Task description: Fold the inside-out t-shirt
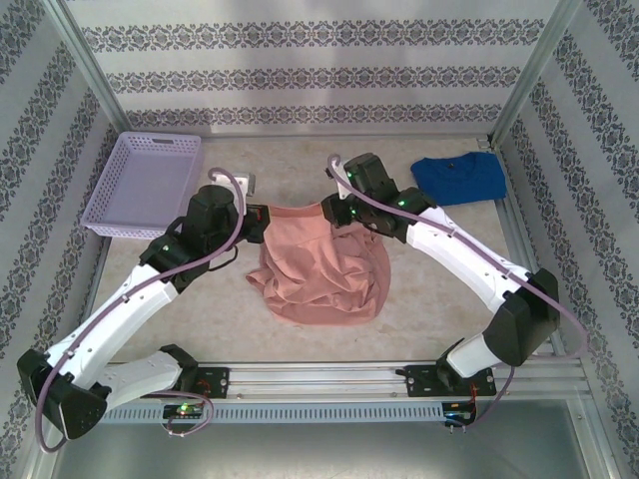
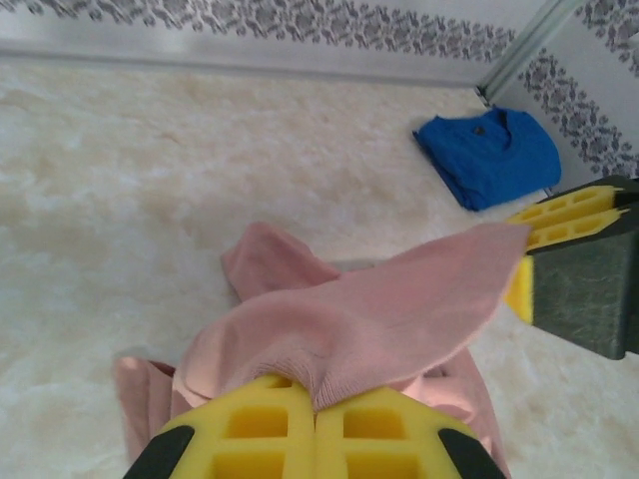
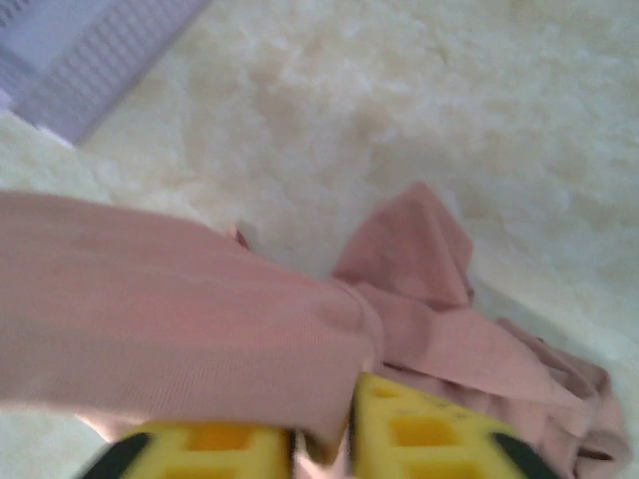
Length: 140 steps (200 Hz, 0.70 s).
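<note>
One salmon-pink shirt [image 1: 324, 264] lay crumpled on the table [image 1: 300, 165]. Most of it was heaped on the near side of both pairs of fingers, and its upper edge was lifted and drawn into a band from the left gripper [image 1: 258, 211] across to the right gripper [image 1: 334, 212]. From the left wrist, the left fingers [image 2: 250, 439] were pressed together with a fold of the shirt [image 2: 399, 309] pinched at their tips. The cloth ran ahead and to the right of them, and its far corner reached the yellow pads of the right gripper [image 2: 534, 254]. From the right wrist, the right fingers [image 3: 419, 434] stood a narrow slot apart, with a fold of the shirt [image 3: 150, 319] dropping into that slot and caught there. The band spread out to the left of those fingers, and a looser bunch of cloth lay on the table [image 3: 449, 100] ahead and to the right of their tips. A blue shirt [image 1: 459, 180] lay flat well beyond the right fingers, toward the far right corner, apart from the pink cloth. From the left wrist the blue shirt [image 2: 489, 155] sat far ahead and to the right of the fingertips. A lilac basket [image 1: 145, 185] stood to the left of the left fingers, well apart from the shirt. From the right wrist the basket [image 3: 80, 70] showed as a blurred corner far ahead and to the left of the fingers.
</note>
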Tool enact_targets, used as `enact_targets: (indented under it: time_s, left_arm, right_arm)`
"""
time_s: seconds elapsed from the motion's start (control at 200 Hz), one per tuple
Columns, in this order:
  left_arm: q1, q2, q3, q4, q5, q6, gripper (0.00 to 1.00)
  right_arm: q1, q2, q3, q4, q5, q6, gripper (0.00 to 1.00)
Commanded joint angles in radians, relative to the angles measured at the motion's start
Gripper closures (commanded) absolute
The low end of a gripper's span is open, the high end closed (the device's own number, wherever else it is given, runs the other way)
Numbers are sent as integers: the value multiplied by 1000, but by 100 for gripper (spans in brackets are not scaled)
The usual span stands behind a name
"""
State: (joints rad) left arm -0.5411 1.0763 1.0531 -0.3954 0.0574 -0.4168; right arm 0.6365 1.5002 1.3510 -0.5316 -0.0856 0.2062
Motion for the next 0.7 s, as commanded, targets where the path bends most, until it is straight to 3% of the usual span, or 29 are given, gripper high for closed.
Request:
enact_targets:
  time_s: [0.0,0.145,0.24,0.335,0.525,0.695]
  left_arm:
    - [10,8,34,-38,55,-34,100]
    - [9,26,70,-83,80,-52,100]
    - [0,33,86,-101,88,-66,100]
    - [-10,39,101,-119,81,-71,100]
    - [-16,50,122,-134,79,-80,100]
    - [-16,51,130,-137,85,-83,100]
  right_arm:
    - [-2,-65,-41,-50,50,-120,65]
    - [19,-168,-116,17,-1,-241,54]
    - [91,-200,-161,129,-33,-317,48]
    - [169,-184,-178,232,-9,-372,34]
    - [250,-134,-274,542,49,-355,27]
    - [277,-73,-297,667,114,-385,28]
